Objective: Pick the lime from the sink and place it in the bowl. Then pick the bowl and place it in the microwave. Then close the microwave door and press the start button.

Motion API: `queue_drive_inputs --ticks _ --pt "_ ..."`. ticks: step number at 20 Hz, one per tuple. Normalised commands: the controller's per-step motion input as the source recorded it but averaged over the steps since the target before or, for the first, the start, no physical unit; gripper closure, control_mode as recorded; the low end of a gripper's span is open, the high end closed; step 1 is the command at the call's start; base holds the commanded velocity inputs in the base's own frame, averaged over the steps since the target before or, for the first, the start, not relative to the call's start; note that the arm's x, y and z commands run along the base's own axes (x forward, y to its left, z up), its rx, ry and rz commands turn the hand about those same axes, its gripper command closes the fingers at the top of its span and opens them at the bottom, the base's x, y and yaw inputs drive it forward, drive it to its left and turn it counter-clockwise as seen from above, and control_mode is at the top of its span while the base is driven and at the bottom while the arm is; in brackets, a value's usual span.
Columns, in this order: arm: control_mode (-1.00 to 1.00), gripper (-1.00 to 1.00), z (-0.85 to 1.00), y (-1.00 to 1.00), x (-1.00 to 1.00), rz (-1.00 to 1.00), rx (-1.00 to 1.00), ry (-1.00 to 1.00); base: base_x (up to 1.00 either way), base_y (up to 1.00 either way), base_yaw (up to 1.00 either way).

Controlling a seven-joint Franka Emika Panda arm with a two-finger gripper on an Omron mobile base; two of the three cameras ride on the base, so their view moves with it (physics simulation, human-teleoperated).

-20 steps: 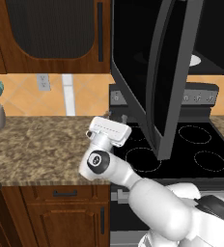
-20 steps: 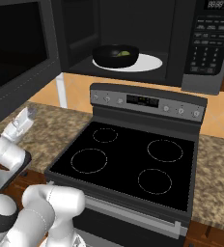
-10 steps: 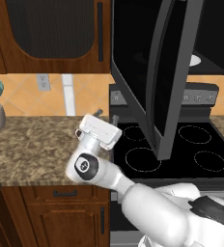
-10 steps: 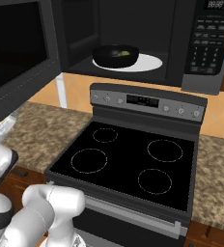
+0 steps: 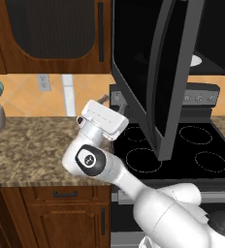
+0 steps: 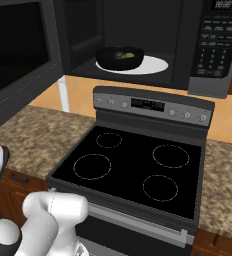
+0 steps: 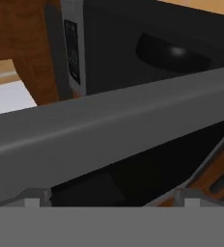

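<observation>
Swinging the microwave door [image 5: 155, 72] shut now, bowl [image 6: 120, 58] already inside; jaws spread wide, grasping nothing, so push flat near the edge.

Domestic kitchen: black glass-top stove [image 6: 133, 165] with four burner rings, over-range microwave [image 6: 138, 40], speckled granite counter [image 5: 32, 145], dark wood cabinets [image 5: 51, 34], tiled orange backsplash [image 5: 17, 92] with wall outlet [image 5: 44, 82].

You see even, soft light everywhere, with no strong shadows. The microwave door [image 5: 148, 72] is dark and shows almost no glare. Inside the microwave [image 6: 138, 45] it is dark, but its white plate [image 6: 150, 64] glows bright. The hand view looks blurry and flat.
</observation>
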Motion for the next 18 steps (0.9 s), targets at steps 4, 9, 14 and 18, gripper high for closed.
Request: queue_drive_inputs --ticks 4,9,14,18 --pt "-1.0 -1.0 0.24 -0.69 -0.24 0.0 0.06 0.0 0.0 0.0 0.0" --pt "-1.0 -1.0 0.4 -0.87 -0.35 0.01 0.1 0.0 0.0 0.0 0.0" --pt "-1.0 -1.0 0.66 -0.81 -0.25 0.1 0.11 0.06 0.0 0.0 0.0" --pt "-1.0 -1.0 0.53 -0.74 -0.01 0.21 0.11 0.12 0.0 0.0 0.0"
